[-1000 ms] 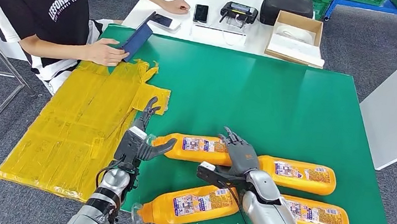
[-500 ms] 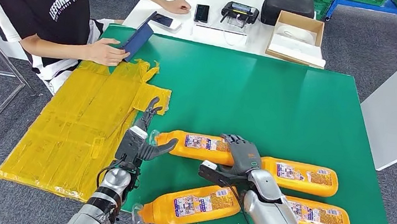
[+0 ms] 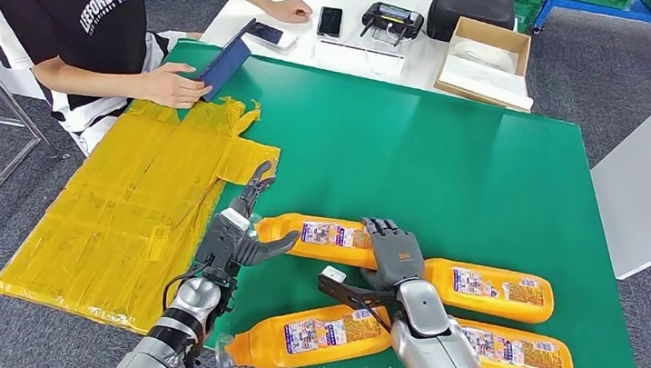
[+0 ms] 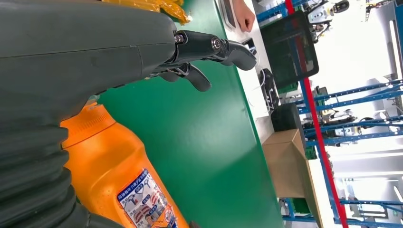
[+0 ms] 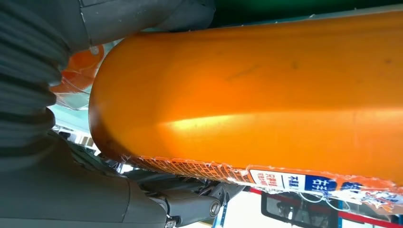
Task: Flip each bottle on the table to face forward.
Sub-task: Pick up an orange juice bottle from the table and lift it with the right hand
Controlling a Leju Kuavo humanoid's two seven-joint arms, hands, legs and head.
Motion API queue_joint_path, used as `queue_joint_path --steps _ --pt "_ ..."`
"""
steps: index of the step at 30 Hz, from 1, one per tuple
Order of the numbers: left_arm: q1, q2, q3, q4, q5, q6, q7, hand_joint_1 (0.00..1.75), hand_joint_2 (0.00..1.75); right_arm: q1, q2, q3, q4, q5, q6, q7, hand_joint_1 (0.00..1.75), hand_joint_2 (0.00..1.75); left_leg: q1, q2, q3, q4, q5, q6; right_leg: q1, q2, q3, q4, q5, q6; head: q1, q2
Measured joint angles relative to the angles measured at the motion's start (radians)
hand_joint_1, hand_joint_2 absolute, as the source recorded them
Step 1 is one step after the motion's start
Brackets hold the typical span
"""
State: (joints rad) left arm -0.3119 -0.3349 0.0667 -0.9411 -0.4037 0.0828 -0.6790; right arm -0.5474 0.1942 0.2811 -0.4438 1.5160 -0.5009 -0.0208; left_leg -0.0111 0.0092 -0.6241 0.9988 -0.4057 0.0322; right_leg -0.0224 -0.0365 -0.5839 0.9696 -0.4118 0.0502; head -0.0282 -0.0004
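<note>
- Four orange bottles lie on the green counter (image 3: 453,152).
- Left hand (image 3: 239,230): moved slightly forward, fingers spread, holding nothing, beside the far-left bottle (image 3: 321,238) cap.
- Right hand (image 3: 387,259): has settled on that bottle, gripping its base.
- Right wrist view: bottle's plain orange side and label edge.
- Cardboard box (image 3: 485,62): white contents.

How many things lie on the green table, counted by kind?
Orange bottles: 4
Yellow sheet: 1
Dark blue case under the person's hand: 1
Total: 6
</note>
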Motion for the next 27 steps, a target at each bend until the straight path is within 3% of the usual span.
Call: queue_joint_path --steps 7,12,16,27 --pt "0.000 0.000 -0.003 0.000 0.000 0.000 0.000 0.00 1.75 0.000 0.000 0.006 0.001 0.000 -0.002 0.002 1.75 1.75 0.000 0.000 0.000 0.000 0.000 0.000 0.000 0.000 0.000 0.000 0.000 0.000 0.000 0.000" --pt "0.005 0.000 -0.004 -0.005 0.004 -0.005 0.004 0.00 1.75 0.005 0.001 -0.001 -0.002 -0.003 -0.087 0.018 1.75 1.75 0.000 0.000 0.000 0.000 0.000 0.000 0.000 0.000 0.000 0.000 0.000 0.000 0.000 0.000" --pt "0.027 -0.003 -0.007 -0.039 0.009 -0.013 0.004 0.00 1.75 0.020 0.007 -0.045 -0.036 -0.034 -0.138 -0.009 1.75 1.75 0.000 0.000 -0.002 0.000 0.000 0.000 0.000 0.000 -0.001 0.000 0.000 0.000 0.000 0.000" --pt "0.075 -0.004 -0.009 -0.186 0.070 -0.030 -0.021 0.00 1.75 0.046 0.017 -0.171 -0.119 -0.090 -0.161 -0.049 1.75 1.75 0.000 -0.001 -0.005 0.000 0.000 0.000 0.000 0.000 -0.003 0.000 0.000 0.000 0.000 0.000"
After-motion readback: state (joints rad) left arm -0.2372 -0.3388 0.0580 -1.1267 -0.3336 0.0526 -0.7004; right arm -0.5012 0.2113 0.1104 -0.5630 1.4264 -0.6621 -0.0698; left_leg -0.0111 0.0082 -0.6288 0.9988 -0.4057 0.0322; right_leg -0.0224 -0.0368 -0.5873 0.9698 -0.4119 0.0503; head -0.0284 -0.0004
